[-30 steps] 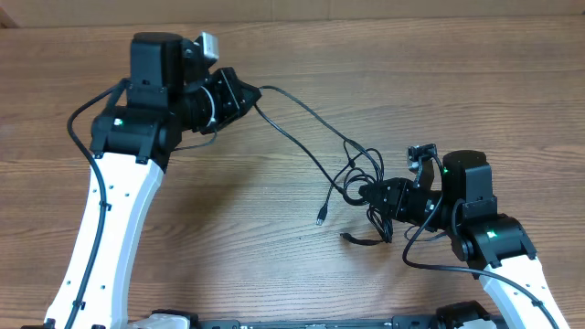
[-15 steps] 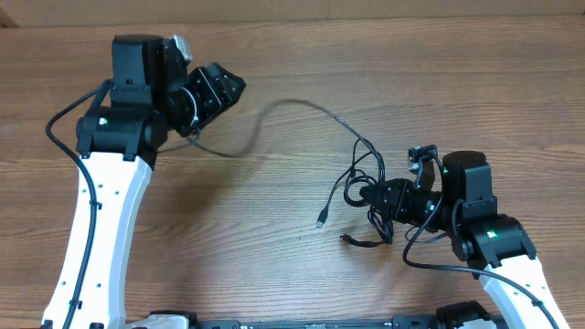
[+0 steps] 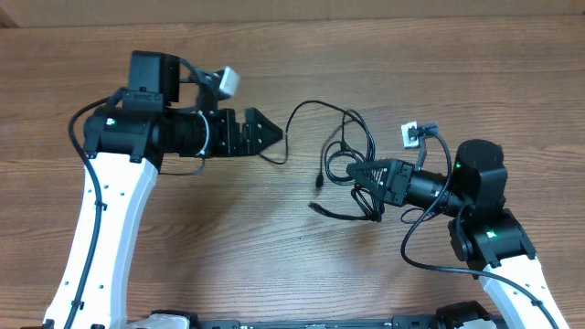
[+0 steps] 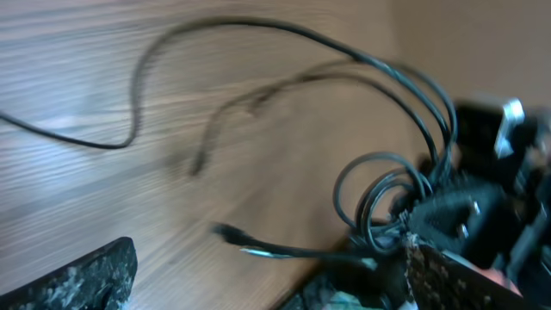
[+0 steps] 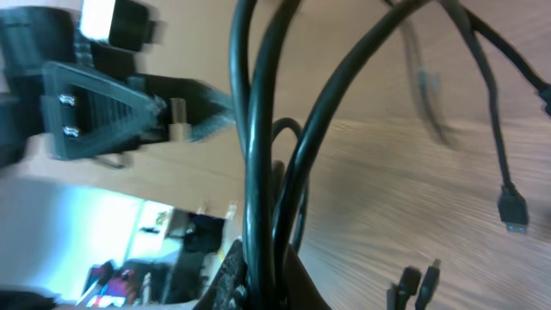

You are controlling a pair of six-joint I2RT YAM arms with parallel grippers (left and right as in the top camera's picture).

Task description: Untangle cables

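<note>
The cables (image 3: 352, 151) are thin black cords bunched in loops at the table's middle right. My right gripper (image 3: 366, 172) is shut on this bunch, and the right wrist view shows several strands (image 5: 258, 155) pinched between its jaws (image 5: 267, 263). Two plug ends (image 3: 316, 194) hang or lie left of the bunch. One loose strand (image 3: 291, 128) curves away from the bunch toward my left gripper (image 3: 270, 132). That gripper is open and holds nothing, its fingers (image 4: 86, 275) spread wide, with the loops (image 4: 379, 189) and a plug (image 4: 232, 232) ahead of it.
The wooden table (image 3: 274, 247) runs under everything. The right arm's own thick black wire (image 3: 411, 247) loops beside its wrist. The left arm's finger (image 5: 99, 112) shows in the right wrist view beyond the strands.
My left gripper opened and let go of the cable end, then swung right toward the bunch. The freed strand sprang back toward the bunch. My right gripper shifted up and left with the bunch.
</note>
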